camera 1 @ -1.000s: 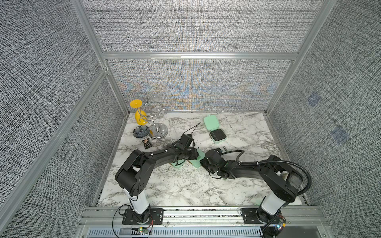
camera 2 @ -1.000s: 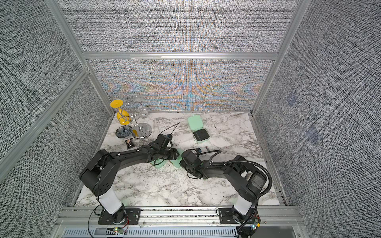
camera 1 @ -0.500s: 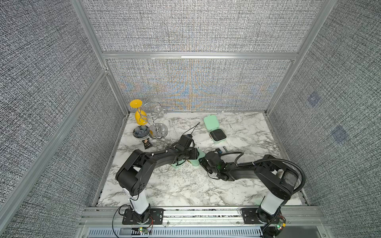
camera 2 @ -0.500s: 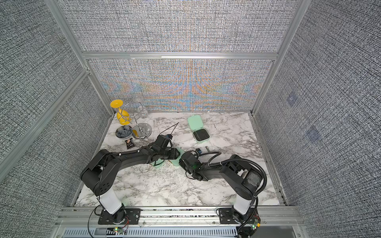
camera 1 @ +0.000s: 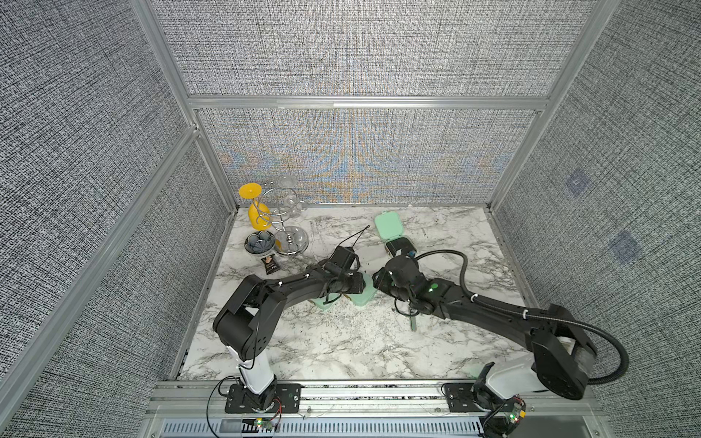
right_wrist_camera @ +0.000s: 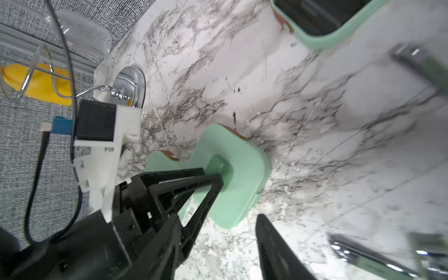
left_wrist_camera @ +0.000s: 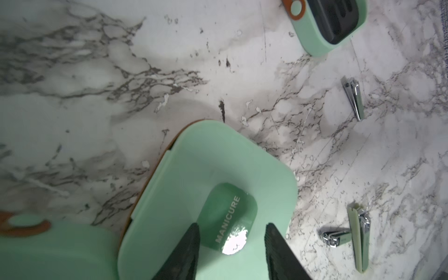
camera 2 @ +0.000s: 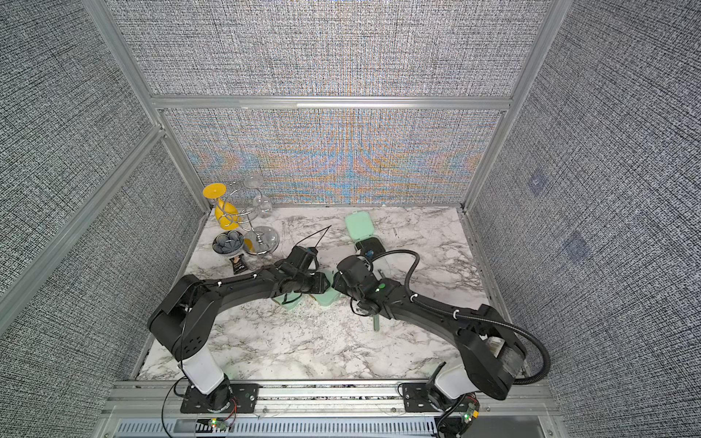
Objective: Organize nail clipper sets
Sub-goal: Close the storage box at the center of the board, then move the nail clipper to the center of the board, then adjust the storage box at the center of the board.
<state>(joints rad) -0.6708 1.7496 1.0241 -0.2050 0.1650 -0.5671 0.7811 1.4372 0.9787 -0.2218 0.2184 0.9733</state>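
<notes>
Left hand, fingers slightly apart and gripping nothing, straddles the MANICURE label on the closed mint-green case directly beneath; right hand sits alongside, its spread undeterminable.

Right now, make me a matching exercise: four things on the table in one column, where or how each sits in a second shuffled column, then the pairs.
1. MANICURE case
2. far case
3. yellow glass
4. snack packet

A. hanging on the wire rack
B. lid open, black inside showing
C. flat beside the flower dish
D. shut, beneath the left pincer

Pairs: 1-D, 2-B, 3-A, 4-C
</notes>
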